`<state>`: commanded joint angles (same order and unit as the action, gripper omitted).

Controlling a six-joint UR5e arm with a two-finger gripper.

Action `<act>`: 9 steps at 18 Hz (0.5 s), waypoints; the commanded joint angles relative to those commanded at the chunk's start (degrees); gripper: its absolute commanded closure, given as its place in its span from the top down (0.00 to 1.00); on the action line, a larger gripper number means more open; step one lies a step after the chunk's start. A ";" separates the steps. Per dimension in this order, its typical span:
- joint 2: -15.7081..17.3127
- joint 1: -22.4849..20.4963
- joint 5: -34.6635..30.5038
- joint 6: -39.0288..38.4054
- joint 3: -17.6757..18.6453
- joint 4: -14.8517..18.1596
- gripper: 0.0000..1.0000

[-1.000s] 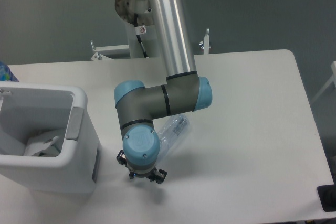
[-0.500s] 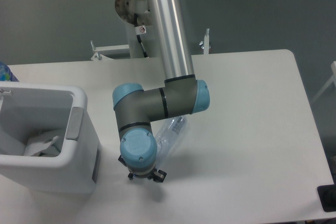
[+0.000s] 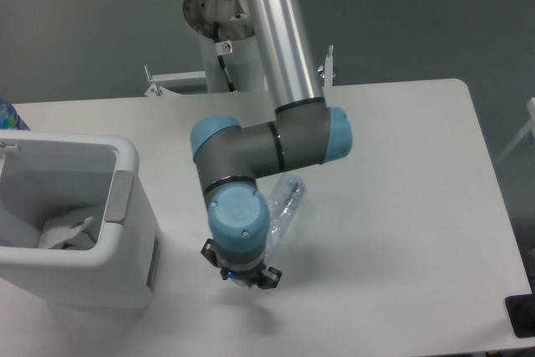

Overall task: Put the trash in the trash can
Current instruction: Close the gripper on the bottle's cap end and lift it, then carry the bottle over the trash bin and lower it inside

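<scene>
Since a second ago the arm has swung a little to the right of the picture; the gripper (image 3: 242, 276) now hangs just over the white table (image 3: 401, 206), farther from the trash can (image 3: 125, 206) than it was; the bottle (image 3: 284, 206) has come up with it. Crushed and clear, the bottle is held in the gripper just off the table, partly hidden by the blue-capped joint; it runs from behind that joint up toward the elbow. How far apart or together the fingers stand cannot be told; only small dark tips show under the wrist housing, but they have hold of the bottle's near end. A white wad (image 3: 67, 232) already lies inside the trash can at the left edge, so the bottle appears to be the remaining piece.

Slippage is probably the main risk; thin crushed plastic gives under the fingers and may squirt sideways out of the grip. A grasp at one end could let the long body swing and catch the can's thick rim during the carry.
</scene>
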<state>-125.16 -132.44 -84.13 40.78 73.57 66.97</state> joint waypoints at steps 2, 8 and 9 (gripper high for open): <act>0.97 -2.37 6.67 0.00 -2.55 0.00 0.07; 8.69 -6.16 23.64 -0.88 -3.53 -0.09 0.07; 9.92 -6.17 25.58 -0.97 -3.44 -0.09 0.08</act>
<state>-115.24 -138.60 -58.55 39.82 70.14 66.88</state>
